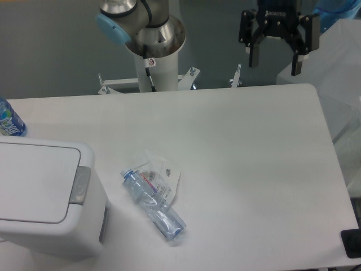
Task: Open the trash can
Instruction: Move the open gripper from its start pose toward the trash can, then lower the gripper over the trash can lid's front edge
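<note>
Trash can (42, 197) lid flat down, contents hidden; crushed bottle (153, 203) beside it; gripper (275, 63) fingers apart, holding nothing.

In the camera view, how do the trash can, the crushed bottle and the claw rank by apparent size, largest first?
1. trash can, largest even though the frame cuts it off.
2. crushed clear plastic bottle.
3. claw, open, above the table's far edge; it sits farther from the camera, so its place against the bottle is unsure.

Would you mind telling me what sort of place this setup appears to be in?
Probably a robotics lab: a bare white table carries a trash can, a crushed bottle and a blue-labelled bottle, with the robot arm's base mounted behind and its gripper open above.
</note>
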Controlling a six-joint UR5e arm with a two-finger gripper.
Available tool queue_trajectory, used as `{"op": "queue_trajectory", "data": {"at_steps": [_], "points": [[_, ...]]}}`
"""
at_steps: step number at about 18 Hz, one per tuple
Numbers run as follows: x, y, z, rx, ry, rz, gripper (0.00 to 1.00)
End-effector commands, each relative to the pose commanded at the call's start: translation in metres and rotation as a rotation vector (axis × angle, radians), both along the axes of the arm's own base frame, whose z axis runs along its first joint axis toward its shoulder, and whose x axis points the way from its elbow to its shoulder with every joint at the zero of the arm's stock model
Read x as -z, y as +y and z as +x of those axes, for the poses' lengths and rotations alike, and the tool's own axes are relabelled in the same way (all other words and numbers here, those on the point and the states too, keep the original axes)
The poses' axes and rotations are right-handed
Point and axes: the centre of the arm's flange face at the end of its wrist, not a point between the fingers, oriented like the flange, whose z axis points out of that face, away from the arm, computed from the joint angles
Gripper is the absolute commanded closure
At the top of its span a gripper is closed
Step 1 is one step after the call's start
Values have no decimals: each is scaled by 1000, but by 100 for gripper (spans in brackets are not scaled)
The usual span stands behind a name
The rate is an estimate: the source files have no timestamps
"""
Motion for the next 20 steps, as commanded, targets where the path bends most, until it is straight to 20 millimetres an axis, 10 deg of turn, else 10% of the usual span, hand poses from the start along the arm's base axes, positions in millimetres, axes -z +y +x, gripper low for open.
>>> {"op": "queue_trajectory", "data": {"at_steps": [7,20], "points": [[-2,21,10,-41,-54,37,0],[5,132,68,-336,-422,282,0]]}}
